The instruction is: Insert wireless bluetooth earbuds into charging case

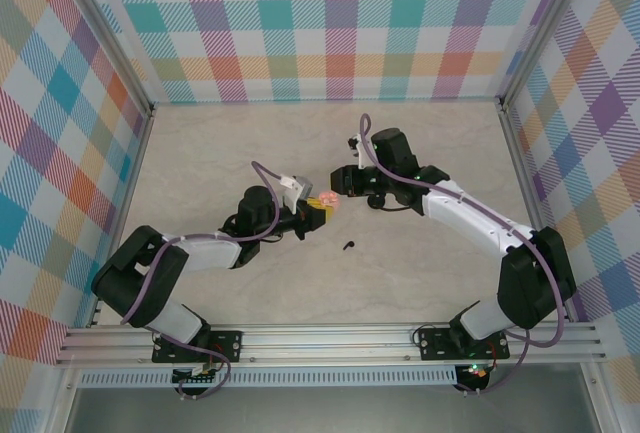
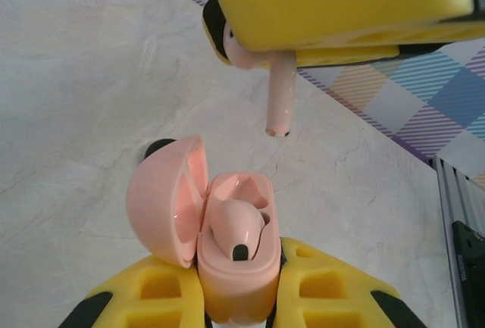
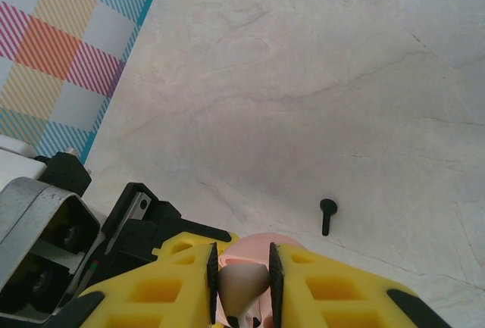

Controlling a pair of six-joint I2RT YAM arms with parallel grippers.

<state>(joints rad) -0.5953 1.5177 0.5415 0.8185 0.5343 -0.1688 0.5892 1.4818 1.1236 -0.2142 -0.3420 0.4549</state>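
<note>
Elbows stand out wide on both sides, and my two forearms reach in over the pale marbled desk [image 1: 250, 143] so the wrists meet near its middle. My left arm [image 1: 190, 253] is folded low, its elbow at the left, the forearm running rightward. My right arm [image 1: 470, 213] rises from its base to an elbow at the far right, then runs up and left toward the centre.

My left jaws are closed hard on the small round pale pink charging case [image 2: 235, 275], one yellow foam pad [image 2: 144, 298] on each side of its body. The case sits upright with its domed lid [image 2: 163, 199] flipped open to the left. One pale pink stemmed earbud [image 2: 236, 226] lies seated in one pocket of the case; the pocket beside it looks empty.

My right jaws, narrow, pinch the head of a second pale pink stemmed earbud [image 2: 280, 97] between their yellow pads [image 3: 174, 286]. Its stem hangs straight down. The tip is above the open case and a little to its right, close but not touching. From above, the case [image 1: 326, 201] shows as a pink spot between the two wrists.

A tiny glossy black stemmed earbud [image 1: 348, 246] lies alone on the desk, nearer my bases than the case and clear of both jaws; my right wrist camera sees it [image 3: 326, 214] too.
</note>
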